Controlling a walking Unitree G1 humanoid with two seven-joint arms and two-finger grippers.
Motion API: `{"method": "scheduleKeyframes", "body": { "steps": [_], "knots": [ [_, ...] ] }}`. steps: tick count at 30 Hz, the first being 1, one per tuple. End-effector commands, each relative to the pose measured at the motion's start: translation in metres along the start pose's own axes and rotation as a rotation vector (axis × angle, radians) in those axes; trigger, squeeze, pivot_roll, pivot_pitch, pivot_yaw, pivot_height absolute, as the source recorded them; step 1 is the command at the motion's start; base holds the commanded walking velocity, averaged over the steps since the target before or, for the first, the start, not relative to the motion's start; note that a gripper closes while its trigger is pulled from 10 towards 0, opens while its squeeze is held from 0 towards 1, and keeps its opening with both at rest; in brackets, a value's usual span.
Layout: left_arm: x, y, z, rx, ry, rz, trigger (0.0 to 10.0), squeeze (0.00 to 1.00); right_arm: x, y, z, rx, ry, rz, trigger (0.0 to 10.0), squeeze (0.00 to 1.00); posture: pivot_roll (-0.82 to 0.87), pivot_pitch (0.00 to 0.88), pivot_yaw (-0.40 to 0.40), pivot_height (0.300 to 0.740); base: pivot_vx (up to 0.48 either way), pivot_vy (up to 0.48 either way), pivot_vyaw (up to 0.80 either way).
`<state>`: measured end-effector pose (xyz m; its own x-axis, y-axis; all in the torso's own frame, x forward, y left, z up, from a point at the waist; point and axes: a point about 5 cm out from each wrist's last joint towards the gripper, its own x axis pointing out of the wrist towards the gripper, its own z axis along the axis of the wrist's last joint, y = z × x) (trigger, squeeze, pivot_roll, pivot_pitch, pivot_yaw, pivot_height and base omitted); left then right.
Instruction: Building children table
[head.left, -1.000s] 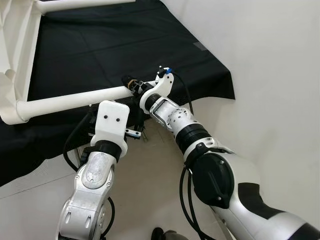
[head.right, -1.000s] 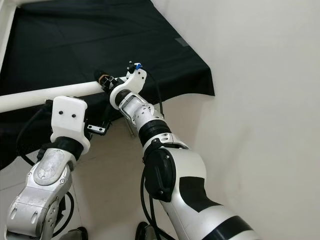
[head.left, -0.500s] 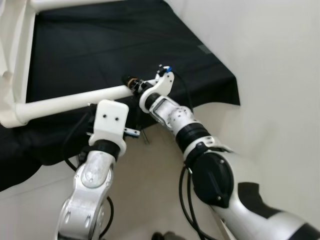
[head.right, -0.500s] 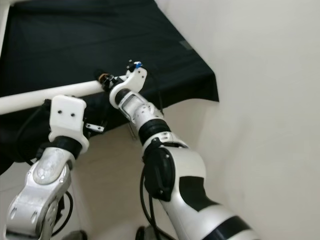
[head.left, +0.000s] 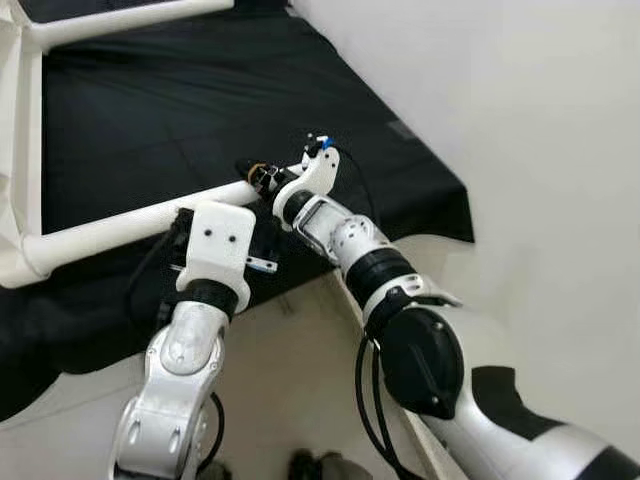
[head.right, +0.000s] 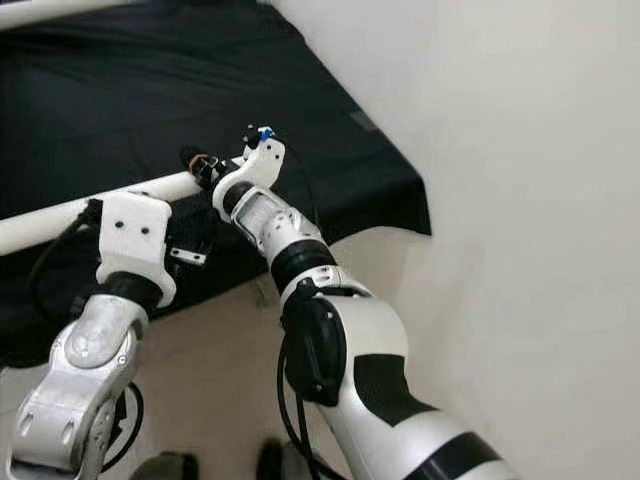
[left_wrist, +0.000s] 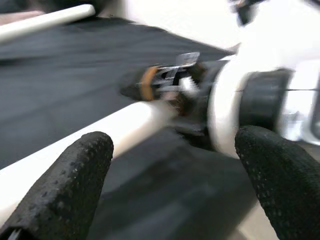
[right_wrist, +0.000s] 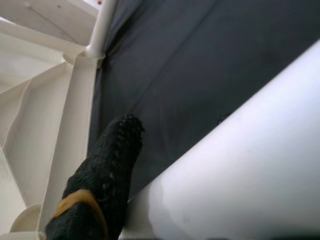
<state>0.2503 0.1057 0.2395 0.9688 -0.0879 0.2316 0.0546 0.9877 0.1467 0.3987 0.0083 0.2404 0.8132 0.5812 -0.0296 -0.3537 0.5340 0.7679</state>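
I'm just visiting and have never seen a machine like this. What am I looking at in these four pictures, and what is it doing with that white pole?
This is a humanoid robot with two silver arms, each ending in a gripper of two long black fingers. The two wide pictures come from a pair of cameras on its head, looking down at its own arms. The two close-up pictures come from small cameras on its wrists, looking along the fingers.

In front of it is a surface covered with a black cloth. On the cloth lies a white table frame for a children's table, with one white leg pointing to the right, across the front of the robot.

The right gripper is at the free end of that leg, one finger lying against it. The left gripper is open, fingers spread, hovering close under the same leg without gripping it.
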Motion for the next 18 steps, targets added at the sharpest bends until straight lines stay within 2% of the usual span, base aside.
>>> {"method": "scheduleKeyframes", "body": {
  "steps": [1,7,14,15,18],
  "knots": [
    [-0.002,0.000,-0.001,-0.003,0.011,0.000,10.0,0.00,-0.002,-0.009,-0.003,-0.034,0.026,-0.046,10.0,0.00,0.14,0.254,-0.196,0.740,0.000,0.000,0.00],
    [-0.002,-0.001,-0.002,-0.005,0.016,0.002,10.0,0.00,-0.002,-0.010,-0.008,-0.049,0.049,-0.053,10.0,0.00,0.14,0.253,-0.198,0.740,0.000,0.000,0.00],
    [-0.001,-0.003,-0.002,-0.011,0.013,-0.001,10.0,0.00,0.001,-0.003,-0.026,-0.066,0.126,0.001,10.0,0.00,0.14,0.248,-0.200,0.740,0.000,0.000,0.00],
    [-0.001,-0.003,-0.002,-0.012,0.012,0.000,10.0,0.00,0.001,-0.002,-0.029,-0.072,0.143,0.015,10.0,1.00,0.14,0.245,-0.201,0.740,0.000,0.000,0.00],
    [-0.002,-0.003,-0.002,-0.015,0.012,0.000,10.0,0.00,0.001,-0.001,-0.033,-0.092,0.156,0.025,10.0,1.00,0.14,0.245,-0.201,0.740,0.000,0.000,0.00]
  ]
}}
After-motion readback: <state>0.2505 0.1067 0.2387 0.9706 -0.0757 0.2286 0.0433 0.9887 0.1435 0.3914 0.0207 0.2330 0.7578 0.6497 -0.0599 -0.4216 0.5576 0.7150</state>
